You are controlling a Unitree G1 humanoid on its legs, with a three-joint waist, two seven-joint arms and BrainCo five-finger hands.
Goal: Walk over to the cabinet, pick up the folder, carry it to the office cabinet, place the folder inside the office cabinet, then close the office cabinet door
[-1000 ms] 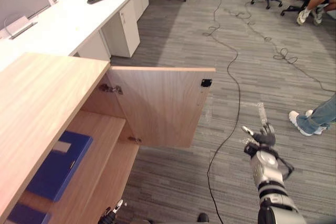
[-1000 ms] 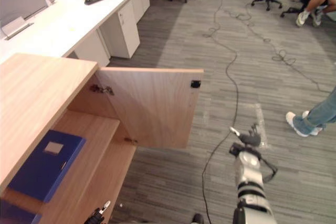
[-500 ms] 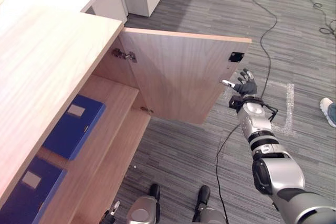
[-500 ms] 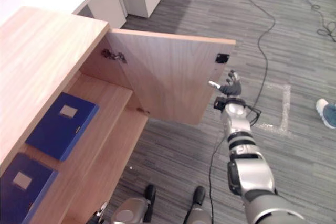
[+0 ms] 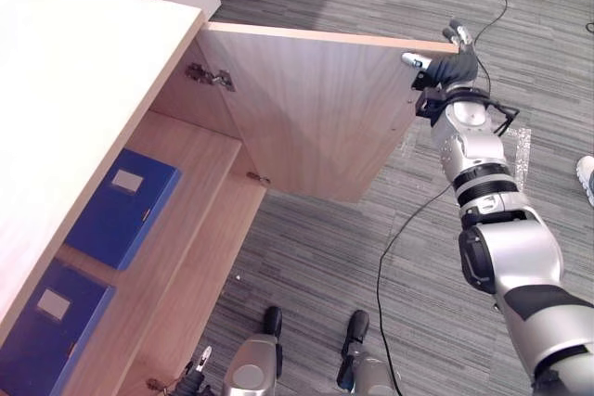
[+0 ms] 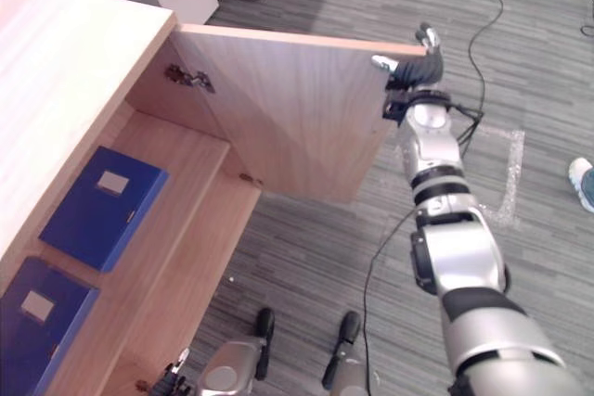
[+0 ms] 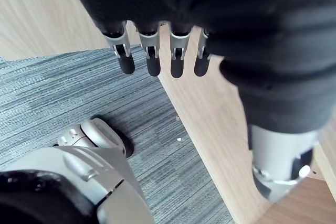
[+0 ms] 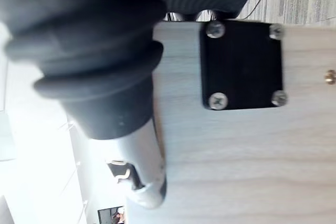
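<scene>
Blue folder [image 5: 122, 209] was already laid flat on the cabinet shelf [image 5: 197, 162], so tbh the door [image 5: 316, 113] was probably best pushed shut slow and steady, right hand [image 5: 452, 70] being spread across its top corner, left hand [image 7: 177, 61] hung loosely open.

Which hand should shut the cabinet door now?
Right. The right hand is at the free top corner of the open door; the left hand hangs low near the floor.

Pale wood grain covers the cabinet door [image 5: 316, 118], which carries a square black plate [image 8: 241, 64]. Two flat blue folders [image 5: 121, 209] bear pale labels; the carpet [image 5: 311, 261] is striped grey.
</scene>
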